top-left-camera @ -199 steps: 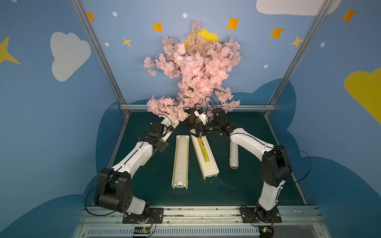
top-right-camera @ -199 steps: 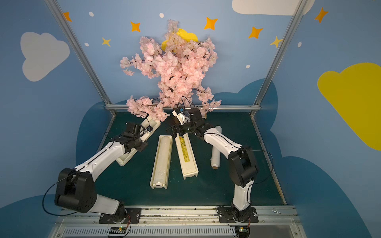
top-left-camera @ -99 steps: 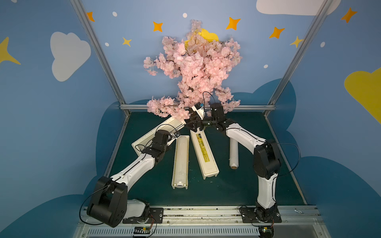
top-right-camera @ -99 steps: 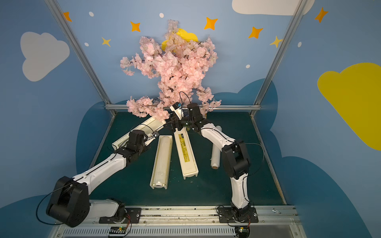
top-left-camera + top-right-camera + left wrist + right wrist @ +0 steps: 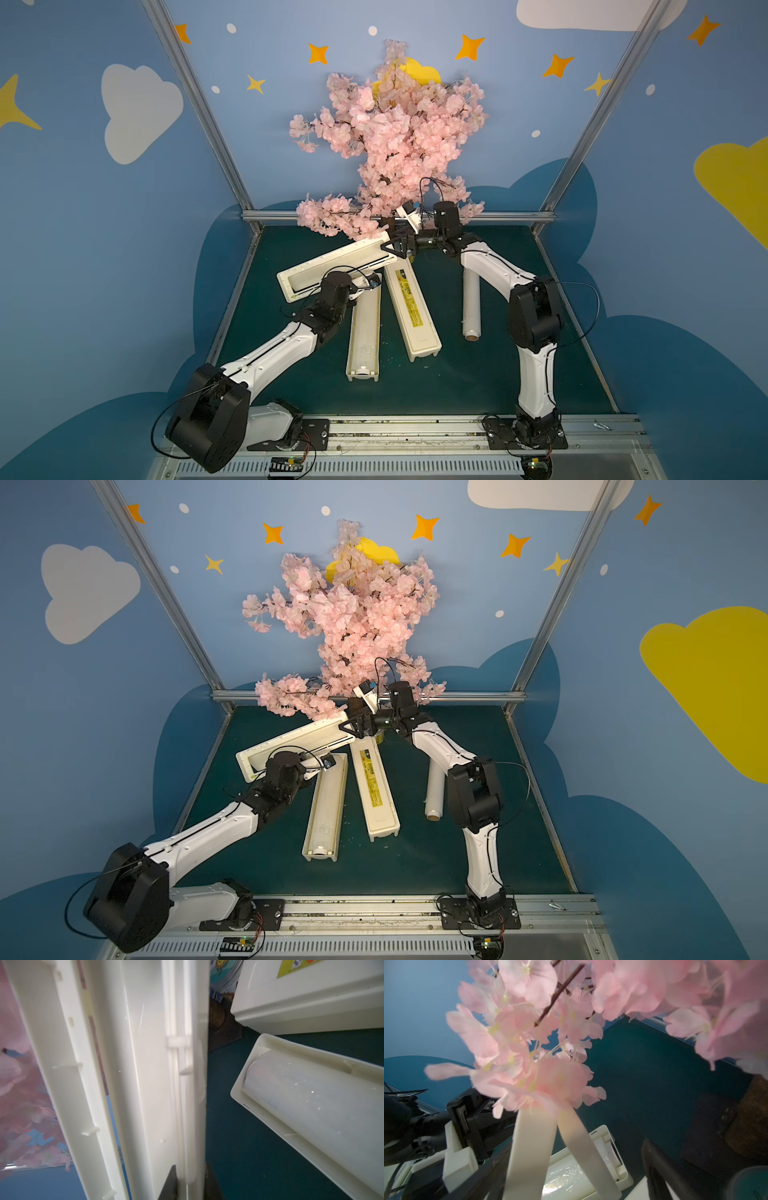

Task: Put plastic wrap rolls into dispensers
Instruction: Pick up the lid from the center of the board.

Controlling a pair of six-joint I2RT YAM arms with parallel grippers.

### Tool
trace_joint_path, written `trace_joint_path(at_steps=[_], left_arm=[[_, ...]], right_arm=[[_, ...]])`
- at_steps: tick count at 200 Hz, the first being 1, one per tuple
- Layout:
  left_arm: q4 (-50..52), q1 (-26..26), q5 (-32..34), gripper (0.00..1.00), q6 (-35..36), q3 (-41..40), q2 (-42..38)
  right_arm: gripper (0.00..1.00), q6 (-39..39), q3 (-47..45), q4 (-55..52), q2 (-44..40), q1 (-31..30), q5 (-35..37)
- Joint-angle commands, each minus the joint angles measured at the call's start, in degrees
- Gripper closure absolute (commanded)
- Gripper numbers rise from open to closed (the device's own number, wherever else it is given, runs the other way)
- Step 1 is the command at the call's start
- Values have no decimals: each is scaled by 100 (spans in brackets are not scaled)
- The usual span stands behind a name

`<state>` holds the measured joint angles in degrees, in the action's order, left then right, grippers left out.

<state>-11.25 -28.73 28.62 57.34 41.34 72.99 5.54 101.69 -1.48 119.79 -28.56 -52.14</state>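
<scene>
So: one roll seated, one loose, one dispenser up off the bench

Left fingers pinched narrow on a thin side wall of the raised dispenser, which looks empty, tilted, far end under the blossom tree; right fingers spread wide either side of that far end, contact can't be told. Open trough on the bench already has a roll in it, labelled dispenser just beside it, loose roll lying apart on the right arm's side. Judgement: box is light and stiff but long, likely to twist off a one-wall pinch, so support both ends. Loose roll looks light, film slick and dentable, so take it mid-length with a gentle squeeze
</scene>
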Motion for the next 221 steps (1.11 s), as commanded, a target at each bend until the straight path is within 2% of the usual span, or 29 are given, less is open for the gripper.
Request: trace_joint_path(at_steps=[1, 31, 65, 79, 97, 125, 135, 149, 169, 193, 207, 221], left_arm=[[-574, -131, 50, 97, 238, -12, -103], [-689, -235, 13, 97, 310, -95, -92], [-1008, -339, 82, 97, 500, -197, -101], [-1096, -341, 83, 97, 538, -197, -87], [-1155, -348, 91, 97, 542, -163, -26], [-1215, -352, 117, 95, 596, -102, 81], [-1219, -352, 104, 92, 594, -84, 126], [-1185, -354, 100, 83, 549, -47, 188], [-885, -353, 126, 69, 347, 81, 271], [-773, -352, 144, 52, 175, 128, 349], [-723, -348, 125, 41, 20, 145, 363], [-313, -328, 4, 38, -262, 298, 310]], right_arm=[[7, -315, -128, -266, -34, -10, -169], [7, -951, -605, -111, -396, 38, 109], [10, -898, -504, -291, -308, 173, -450], [16, -841, -507, -218, -280, 208, -776], [32, -818, -546, -88, -273, 228, -1116], [47, -895, -467, -317, -220, 245, -1243], [51, -890, -466, -344, -219, 265, -1248], [64, -889, -466, -348, -219, 276, -1261], [72, -907, -469, -349, -245, 285, -1232], [80, -921, -492, -292, -297, 302, -1102], [80, -835, -550, -137, -339, 307, -1049], [83, -707, -642, 95, -396, 319, -973]])
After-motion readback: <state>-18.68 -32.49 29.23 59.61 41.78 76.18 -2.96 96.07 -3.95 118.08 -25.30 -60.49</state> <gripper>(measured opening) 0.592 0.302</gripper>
